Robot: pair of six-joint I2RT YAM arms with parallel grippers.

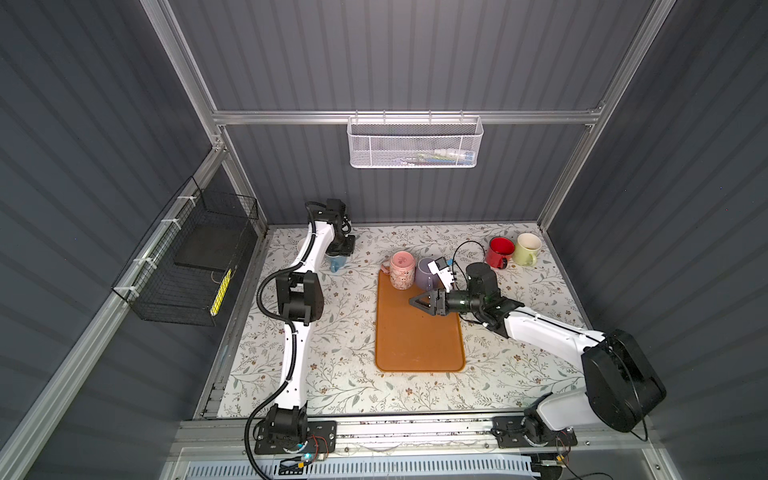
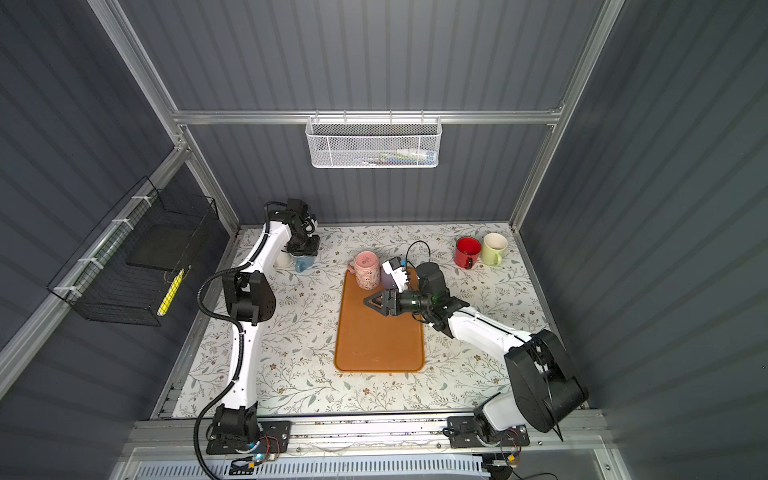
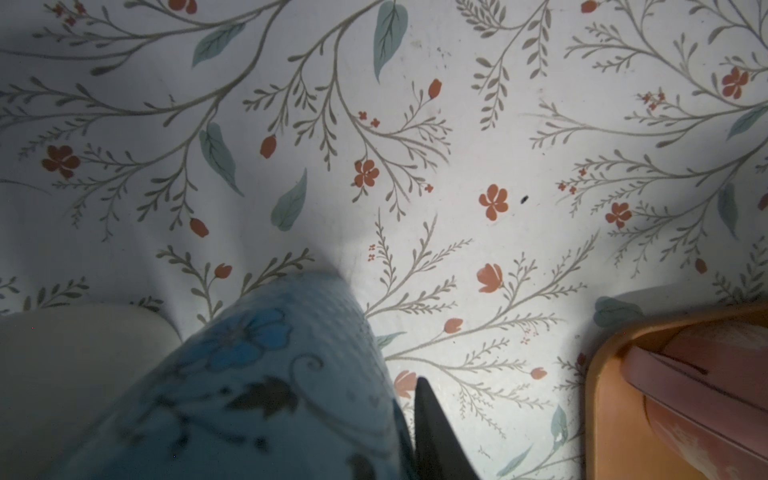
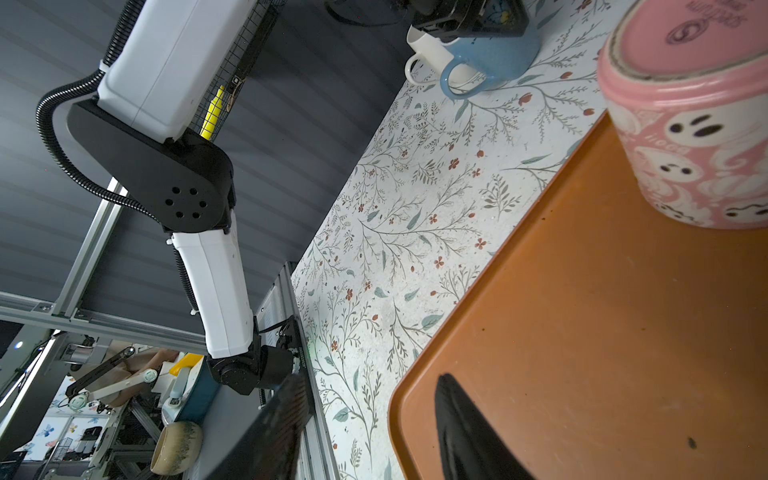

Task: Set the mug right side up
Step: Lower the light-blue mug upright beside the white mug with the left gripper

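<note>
Blue floral mug (image 1: 335,263) far left on the table (image 1: 353,374), just beside a white mug (image 2: 283,259), left gripper (image 1: 337,254) on top of it, hold impossible to tell, right gripper (image 1: 417,302) partly spread, empty, over orange tray (image 1: 419,349).

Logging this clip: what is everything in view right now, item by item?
pink mug: one, pink, upside down at the tray's far end
purple mug: one, purple, on tray beside pink mug, partly hidden
red mug: one, red, table's far right
pale green mug: one, yellow-green, beside red mug
blue mug: one, blue, table's far left
white mug: one, white, beside blue mug
tray: one, orange, table centre
mesh basket: one, white, rear rail
wire basket: one, black, left wall
table: one, floral cover
left gripper: at blue mug
right gripper: over tray, holding nothing
</note>
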